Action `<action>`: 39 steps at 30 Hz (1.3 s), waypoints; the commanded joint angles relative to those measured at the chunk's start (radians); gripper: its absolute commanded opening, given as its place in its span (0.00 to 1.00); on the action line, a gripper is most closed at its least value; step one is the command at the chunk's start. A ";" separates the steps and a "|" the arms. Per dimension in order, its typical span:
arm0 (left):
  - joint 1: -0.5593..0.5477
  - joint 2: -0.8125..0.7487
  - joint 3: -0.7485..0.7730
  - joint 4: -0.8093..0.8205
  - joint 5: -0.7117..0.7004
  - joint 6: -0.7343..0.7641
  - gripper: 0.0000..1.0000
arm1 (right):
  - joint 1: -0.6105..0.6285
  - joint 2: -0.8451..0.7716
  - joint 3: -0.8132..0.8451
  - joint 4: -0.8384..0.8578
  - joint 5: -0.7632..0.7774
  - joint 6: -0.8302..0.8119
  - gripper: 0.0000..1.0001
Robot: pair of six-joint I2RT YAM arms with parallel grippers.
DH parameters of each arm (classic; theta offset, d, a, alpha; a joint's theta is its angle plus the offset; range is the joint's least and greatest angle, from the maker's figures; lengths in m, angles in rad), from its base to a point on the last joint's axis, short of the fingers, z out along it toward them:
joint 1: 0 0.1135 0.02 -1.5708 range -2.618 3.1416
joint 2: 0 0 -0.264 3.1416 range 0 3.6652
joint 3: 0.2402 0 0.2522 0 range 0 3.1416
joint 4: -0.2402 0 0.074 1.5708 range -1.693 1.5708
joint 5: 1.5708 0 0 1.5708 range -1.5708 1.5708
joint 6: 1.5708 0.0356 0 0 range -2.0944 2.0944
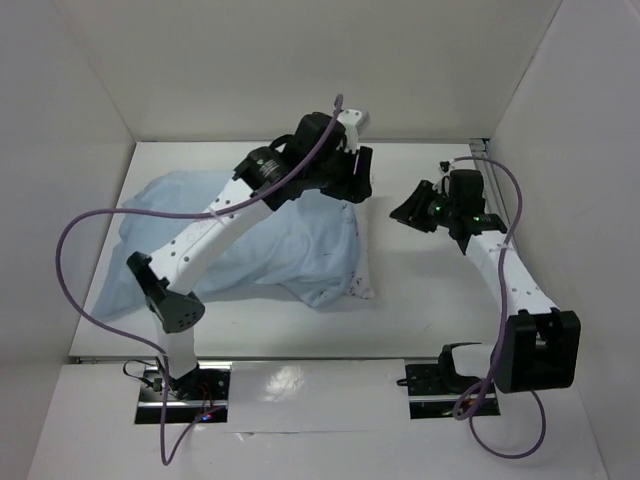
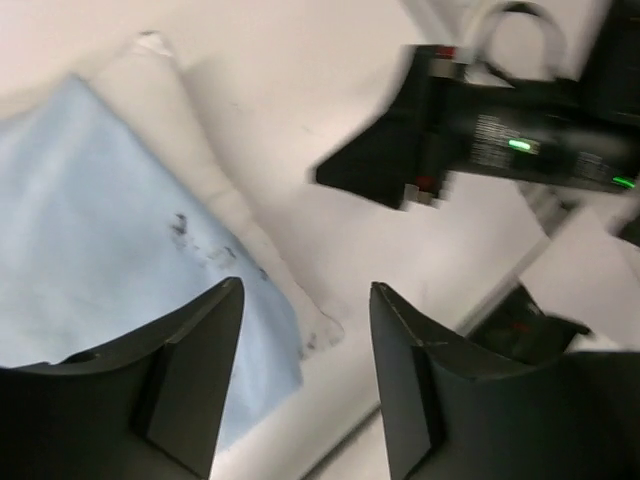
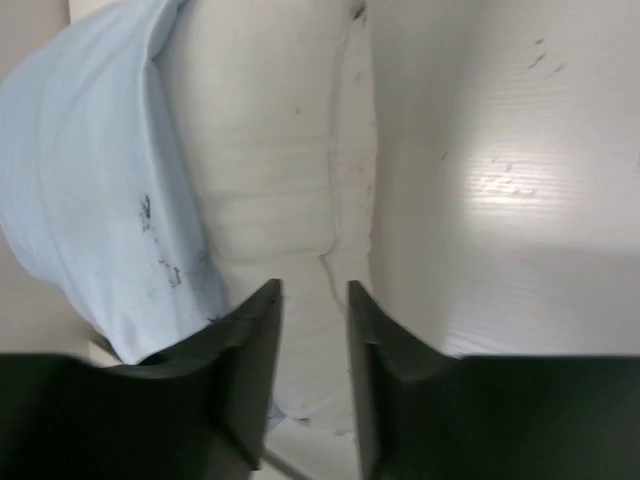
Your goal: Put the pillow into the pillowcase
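Note:
The light blue pillowcase (image 1: 290, 240) lies wrinkled on the left half of the table, with the white pillow (image 1: 365, 275) inside it. Only a narrow white strip of pillow shows along the sack's right edge. In the left wrist view that pillow (image 2: 215, 190) strip runs diagonally beside the pillowcase (image 2: 90, 230). My left gripper (image 1: 350, 185) hovers over the sack's far right corner; the left gripper (image 2: 303, 300) is open with nothing between its fingers. My right gripper (image 1: 415, 210) hangs just right of the pillow. The right gripper (image 3: 312, 300) is open and empty above the bare table.
The white table (image 1: 430, 300) is closed in by white walls at the back and on both sides. The right gripper's black body (image 2: 400, 170) shows close ahead in the left wrist view. Purple cables trail from both arms.

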 commanded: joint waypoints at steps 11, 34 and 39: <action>0.097 0.367 0.167 0.054 -0.511 -0.104 0.68 | -0.067 0.263 0.079 0.218 -0.206 0.066 0.91; 0.150 0.316 0.190 0.287 0.308 -0.100 0.00 | 0.095 0.405 0.214 0.472 -0.294 0.192 0.00; 0.121 0.295 0.216 0.517 0.632 -0.291 0.00 | 0.109 0.246 0.127 0.467 -0.239 0.223 0.00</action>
